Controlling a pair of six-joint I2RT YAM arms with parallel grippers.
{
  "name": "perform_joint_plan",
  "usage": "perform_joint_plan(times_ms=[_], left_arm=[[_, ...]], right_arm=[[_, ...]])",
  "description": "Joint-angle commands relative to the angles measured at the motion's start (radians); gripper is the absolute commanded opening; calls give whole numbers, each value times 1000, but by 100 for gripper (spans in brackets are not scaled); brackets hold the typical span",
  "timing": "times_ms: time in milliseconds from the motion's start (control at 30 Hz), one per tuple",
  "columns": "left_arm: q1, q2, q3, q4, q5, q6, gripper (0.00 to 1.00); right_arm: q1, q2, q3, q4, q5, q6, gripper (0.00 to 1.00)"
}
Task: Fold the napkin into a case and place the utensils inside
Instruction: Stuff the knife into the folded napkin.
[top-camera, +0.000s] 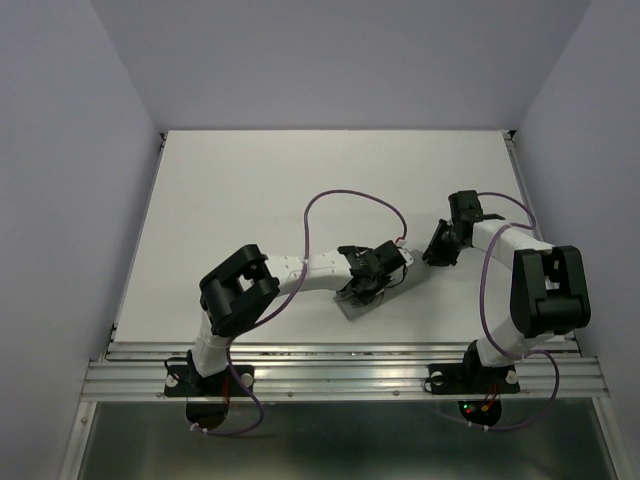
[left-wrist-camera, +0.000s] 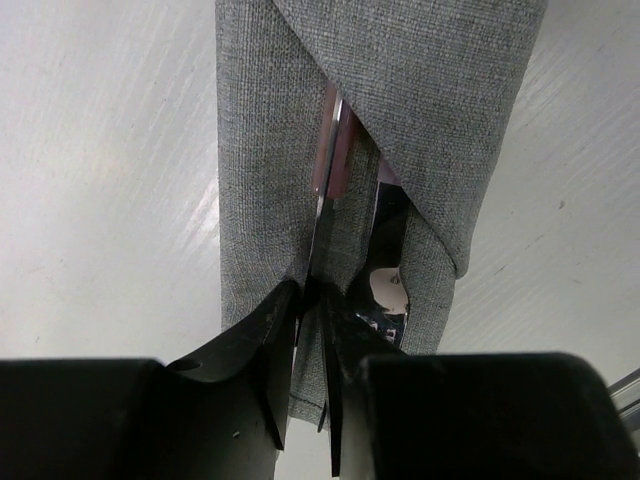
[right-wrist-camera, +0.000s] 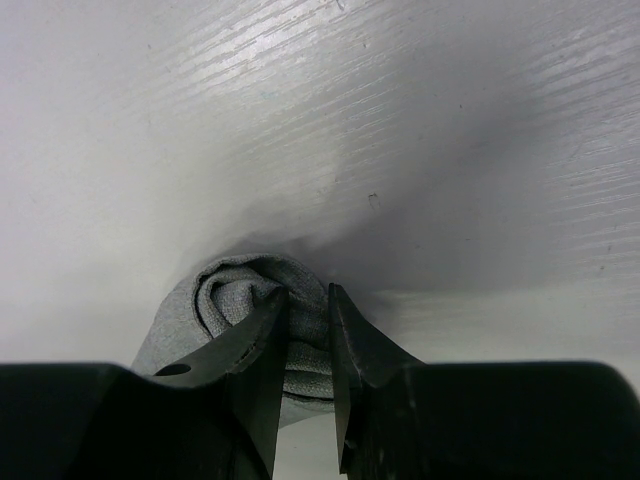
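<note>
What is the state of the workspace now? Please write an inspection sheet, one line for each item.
Surface: white table, flat, with faint streaks.
Job's things: grey napkin folded into a narrow case; utensils inside it, pink handles and metal ends showing at the opening.
Clutter: nothing seen.
Hands: left hand closed on a utensil's metal end; right hand pinching one end of the napkin.
Cables: purple cables loop from both arms over the table.
Surroundings: plain pale walls on three sides; metal rail at the near edge.

Top camera high, near edge, looking down on table (top-camera: 250, 190). Wrist cameras close, low; both show case (left-wrist-camera: 260, 150).
</note>
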Motion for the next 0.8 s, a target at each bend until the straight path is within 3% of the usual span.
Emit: perform_joint_plan(times_ms=[0, 533, 667, 767], left_arm=[[-7, 9, 48, 7, 52, 9, 26], [-3, 51, 114, -18, 107, 32, 22], [-3, 42, 115, -28, 88, 26, 36], [-2, 22, 108, -30, 73, 23, 38]], right_arm=[[-5, -35, -10, 14, -24, -3, 28], [-5, -31, -24, 17, -15, -6, 28], [-5, -37, -22, 13, -2, -7, 28], [-5, -43, -8, -6, 25, -3, 28]])
